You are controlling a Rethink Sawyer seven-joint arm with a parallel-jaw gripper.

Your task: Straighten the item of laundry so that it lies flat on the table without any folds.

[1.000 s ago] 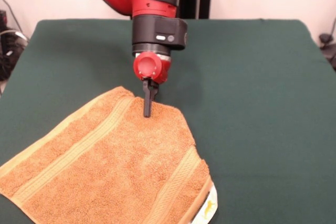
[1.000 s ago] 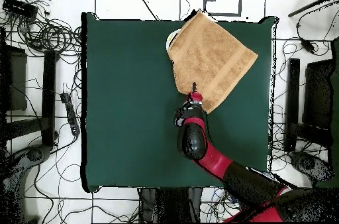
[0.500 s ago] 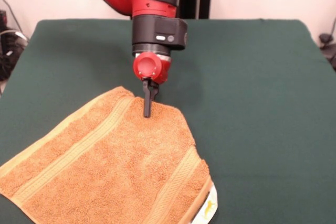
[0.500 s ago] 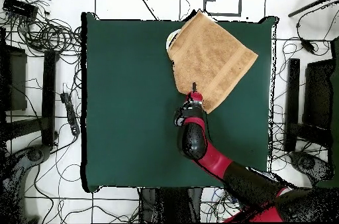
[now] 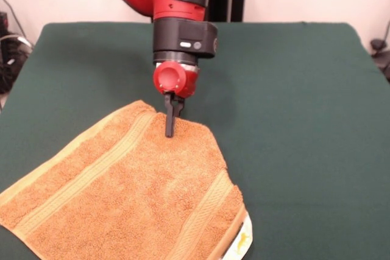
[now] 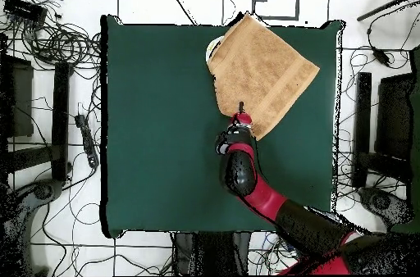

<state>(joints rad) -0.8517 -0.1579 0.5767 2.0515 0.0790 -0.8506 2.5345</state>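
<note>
The item of laundry [image 5: 128, 193], an orange-tan towel with woven stripe bands, lies skewed at the near left of the green table [image 5: 292, 89]; its near end runs off the picture's bottom. A white bit [image 5: 244, 240] shows under its near right corner. My gripper [image 5: 169, 132] slants down at the towel's far edge, its dark fingers wide apart and their tips pressed into the pile. In the overhead view the towel [image 6: 262, 69] sits as a diamond at the table's [image 6: 156, 126] top right, with the gripper [image 6: 240, 110] on its lower corner.
Green table cloth stretches wide to the right and behind the arm in the front view. In the overhead view, cables [image 6: 49, 40] and dark stands [image 6: 61, 118] ring the table on the floor. The towel's top corner reaches the table's edge.
The gripper has hardly moved; the towel lies as it did.
</note>
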